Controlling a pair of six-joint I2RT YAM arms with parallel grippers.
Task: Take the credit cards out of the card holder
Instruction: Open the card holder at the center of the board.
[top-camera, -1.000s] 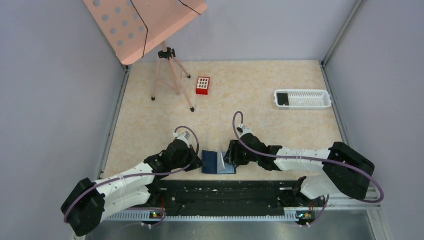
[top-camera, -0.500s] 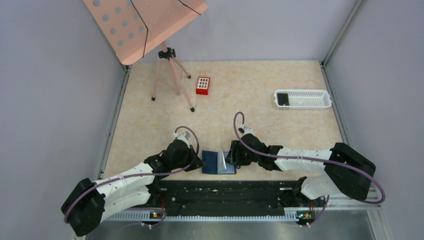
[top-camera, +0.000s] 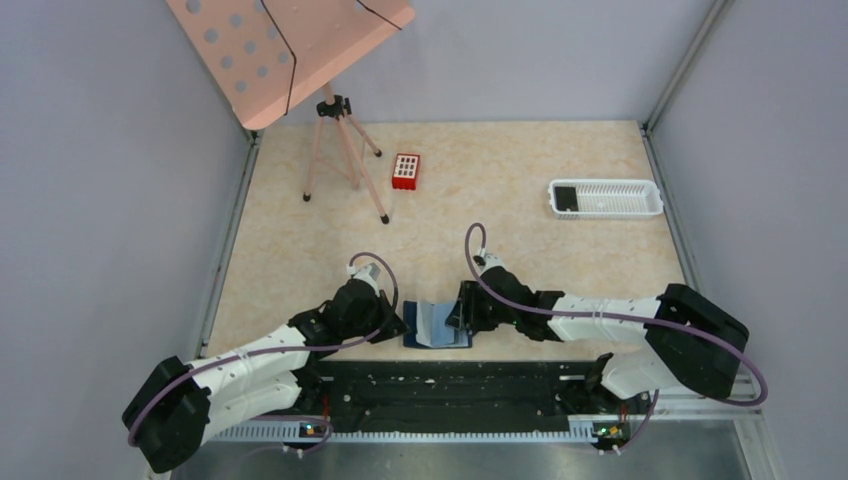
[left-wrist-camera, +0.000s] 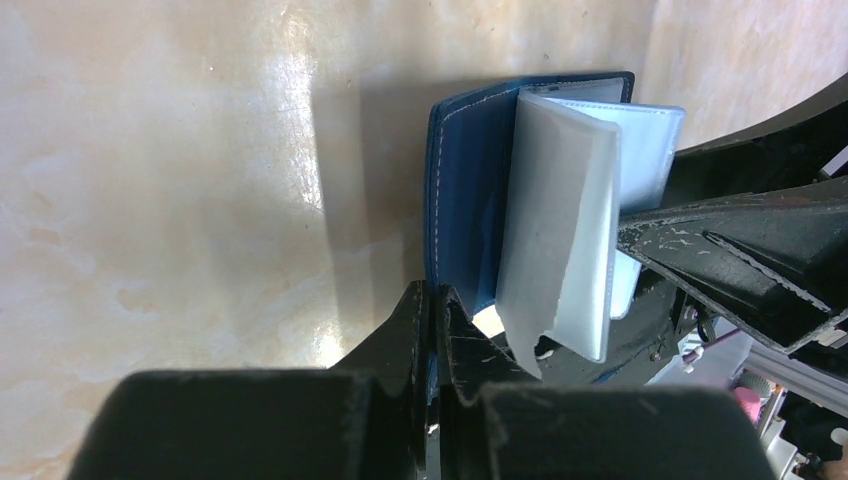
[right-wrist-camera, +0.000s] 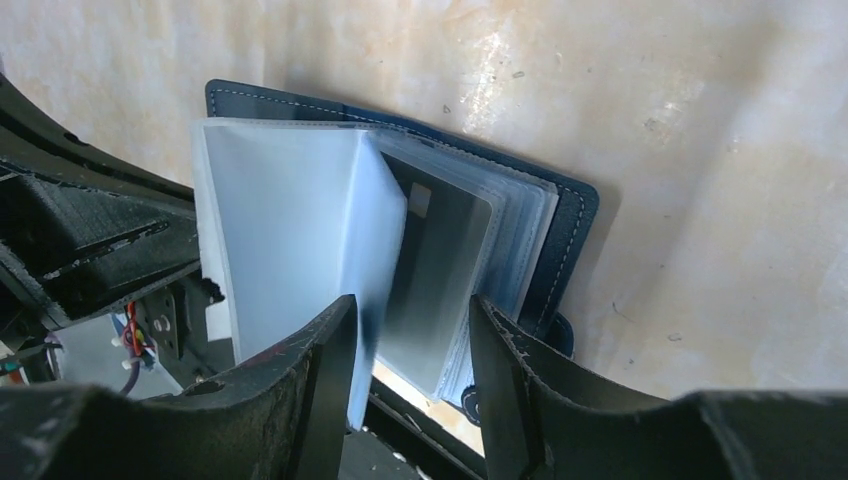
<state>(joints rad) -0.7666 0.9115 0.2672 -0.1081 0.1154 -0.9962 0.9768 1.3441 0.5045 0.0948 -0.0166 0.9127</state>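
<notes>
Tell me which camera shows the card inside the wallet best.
Right wrist: the dark card shows through a clear sleeve of the open wallet. Left wrist shows only sleeves and cover; from the top the wallet is tiny.

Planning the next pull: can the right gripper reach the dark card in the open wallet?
Probably yes: the right gripper stands open astride the dark card, and the left gripper pins the wallet, though a clear sleeve covers the card.

The blue card holder (top-camera: 437, 324) lies open on the tabletop (top-camera: 500, 215) by the near edge, its clear sleeves (right-wrist-camera: 290, 230) fanned upward. One dark credit card (right-wrist-camera: 435, 270) sits inside a sleeve; another black card (top-camera: 566, 198) rests in the white tray (top-camera: 625, 211), far right.
</notes>
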